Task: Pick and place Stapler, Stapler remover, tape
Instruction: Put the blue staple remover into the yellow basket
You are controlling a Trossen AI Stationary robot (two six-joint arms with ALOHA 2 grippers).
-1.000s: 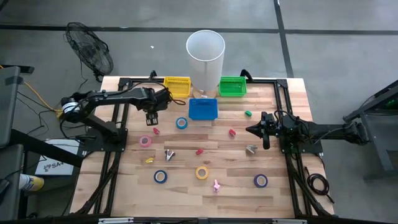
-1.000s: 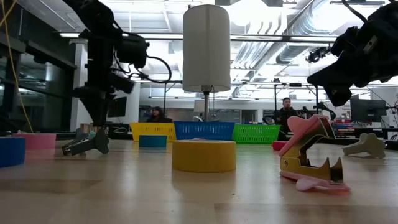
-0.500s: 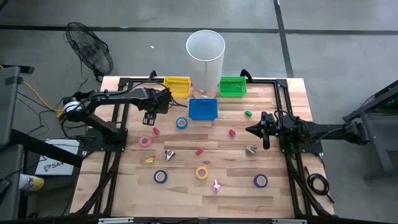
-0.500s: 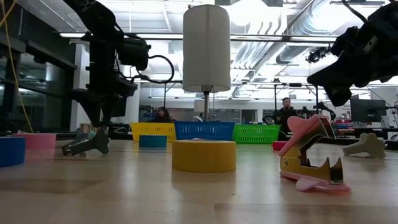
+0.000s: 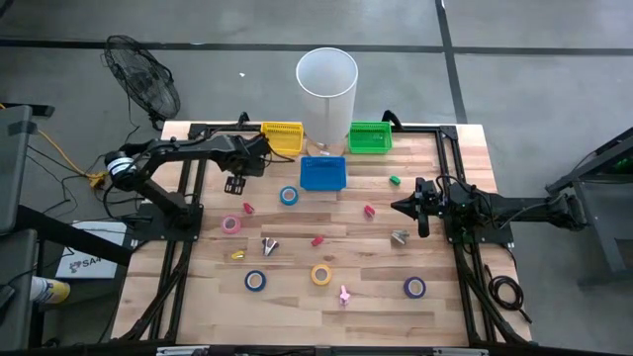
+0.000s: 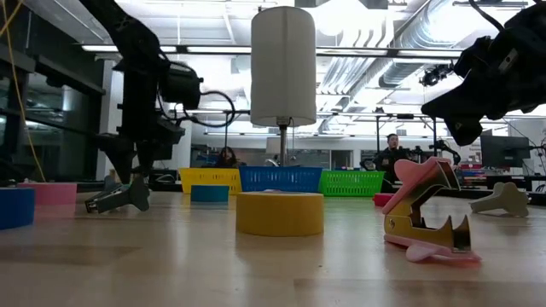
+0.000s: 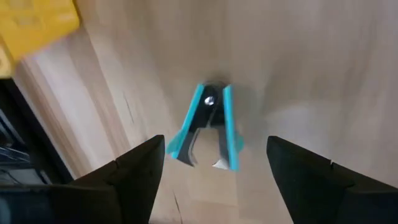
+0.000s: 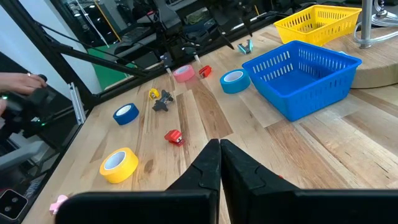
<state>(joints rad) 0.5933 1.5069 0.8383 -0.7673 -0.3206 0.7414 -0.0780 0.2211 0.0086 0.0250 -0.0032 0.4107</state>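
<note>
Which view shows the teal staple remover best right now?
The left wrist view: the teal staple remover lies large between the open left gripper's fingers. The right wrist view shows it tiny; the high and low views barely show it.

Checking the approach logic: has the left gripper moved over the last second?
Yes. In the high view the left gripper has shifted slightly away from the blue basket, toward the table's left edge, now with open fingers over the teal staple remover.
</note>
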